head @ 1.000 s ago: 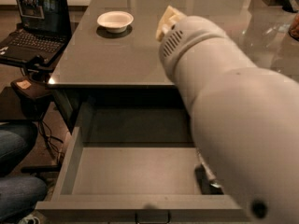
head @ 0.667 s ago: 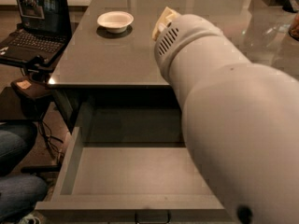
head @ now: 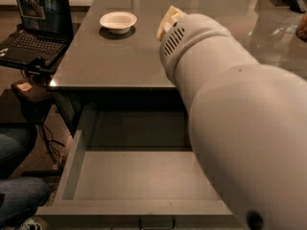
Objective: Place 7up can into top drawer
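**Open and waiting, nothing seen dropped in yet**

Wide top drawer [head: 139,176] pulled right out under the counter [head: 110,56], ready for the drink. Bare grey floor on the left and in the middle. Right side blocked by the big white arm [head: 240,128].

No 7up can on show anywhere: not on the counter, not on the bit of drawer floor in view. Maybe behind the arm, maybe not; cannot tell.

Gripper just in sight, peeking out at the far end of that arm. Apart, together or squeezing the can: cannot tell.

So, by the look of it: opening part done. Putting the can in and letting go not seen as done.

Counting time:
- one open drawer
- one arm
- one white bowl [head: 118,20]
- one laptop [head: 38,23]
- one pale yellow gripper [head: 169,18] peeking out at the end of the arm
- zero cans in view
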Motion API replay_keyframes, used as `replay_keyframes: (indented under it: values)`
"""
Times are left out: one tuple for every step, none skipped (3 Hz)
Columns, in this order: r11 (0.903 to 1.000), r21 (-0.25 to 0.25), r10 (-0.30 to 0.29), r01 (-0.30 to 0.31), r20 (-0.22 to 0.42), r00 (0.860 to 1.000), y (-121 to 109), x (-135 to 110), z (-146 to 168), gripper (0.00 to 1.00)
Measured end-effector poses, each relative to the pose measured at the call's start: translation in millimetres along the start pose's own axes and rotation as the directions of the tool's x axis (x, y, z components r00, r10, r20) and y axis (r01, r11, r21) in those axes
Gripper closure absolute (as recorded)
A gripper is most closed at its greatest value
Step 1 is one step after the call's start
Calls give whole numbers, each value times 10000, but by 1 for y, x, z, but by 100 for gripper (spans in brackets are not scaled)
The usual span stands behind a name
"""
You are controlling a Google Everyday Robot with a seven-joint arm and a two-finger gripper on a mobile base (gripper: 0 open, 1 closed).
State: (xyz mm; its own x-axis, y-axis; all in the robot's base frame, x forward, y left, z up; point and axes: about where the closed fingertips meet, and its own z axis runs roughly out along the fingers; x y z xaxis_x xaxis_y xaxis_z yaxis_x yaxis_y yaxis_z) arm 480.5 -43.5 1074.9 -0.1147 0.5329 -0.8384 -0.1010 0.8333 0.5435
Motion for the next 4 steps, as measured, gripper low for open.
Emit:
replay_keyframes:
  values:
    - [10000,0,0,0,0,10000,0,0,0,23]
    - [10000,-1,-2,2,0,10000,0,0,0,0]
    - [10000,-1,-1,1,-1,10000,0,0,0,0]
    - [9997,-125,195,-199,-319,9993,-31,-13,-8,0]
